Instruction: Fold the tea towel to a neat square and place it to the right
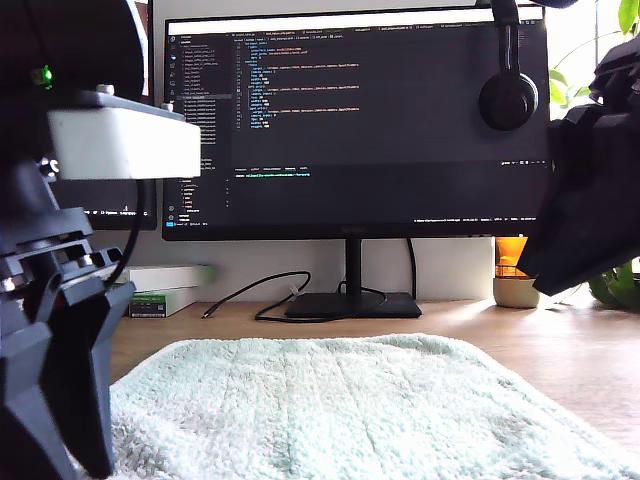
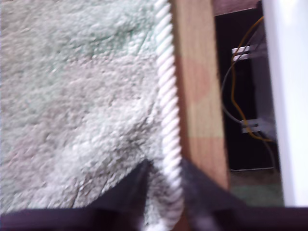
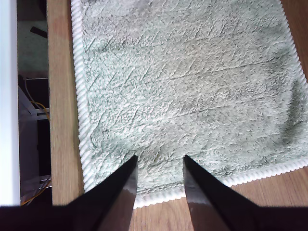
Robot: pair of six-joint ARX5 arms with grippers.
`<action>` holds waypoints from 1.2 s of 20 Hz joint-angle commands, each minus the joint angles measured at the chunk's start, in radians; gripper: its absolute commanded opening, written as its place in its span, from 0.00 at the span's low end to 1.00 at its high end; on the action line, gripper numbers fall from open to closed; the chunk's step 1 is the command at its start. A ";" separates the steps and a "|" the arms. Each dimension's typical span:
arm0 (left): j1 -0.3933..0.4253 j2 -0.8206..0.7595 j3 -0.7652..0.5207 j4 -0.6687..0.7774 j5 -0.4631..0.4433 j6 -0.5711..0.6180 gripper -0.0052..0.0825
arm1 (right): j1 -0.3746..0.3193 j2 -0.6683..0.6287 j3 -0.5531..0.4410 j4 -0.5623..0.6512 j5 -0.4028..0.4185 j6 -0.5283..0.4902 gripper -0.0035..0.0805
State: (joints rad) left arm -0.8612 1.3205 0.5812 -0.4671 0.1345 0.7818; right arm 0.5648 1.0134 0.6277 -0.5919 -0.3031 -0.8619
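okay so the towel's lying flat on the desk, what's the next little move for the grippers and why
Probably close my first gripper on the corded hem. Its fingers sit on either side of the cord at the edge of the towel, apparently unclosed. My second gripper hangs open over another edge, nothing held, so no fold can start yet.

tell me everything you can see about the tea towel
The tea towel is a pale mint-green, fluffy plush cloth edged with a whitish twisted cord hem. It lies spread flat and unfolded on the wooden desk, in front of the monitor. One hemmed edge runs close along the desk's edge. My first claw straddles the hem; my second claw hangs open above another hemmed edge.
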 commanded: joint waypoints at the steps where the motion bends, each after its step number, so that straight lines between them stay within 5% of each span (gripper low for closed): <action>1: 0.004 0.048 -0.033 -0.005 0.008 0.006 0.03 | 0.005 0.005 -0.018 0.003 -0.006 0.003 0.36; 13: 0.004 0.045 0.083 -0.105 0.007 0.011 0.03 | 0.096 0.013 -0.018 -0.070 -0.030 0.010 0.36; 24: 0.004 0.039 0.236 -0.116 0.008 -0.025 0.03 | 0.196 0.155 -0.018 -0.034 -0.034 0.029 0.36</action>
State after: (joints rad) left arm -0.8597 1.3518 0.7963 -0.5850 0.1371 0.7624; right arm 0.7521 1.1564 0.6277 -0.6304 -0.3332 -0.8383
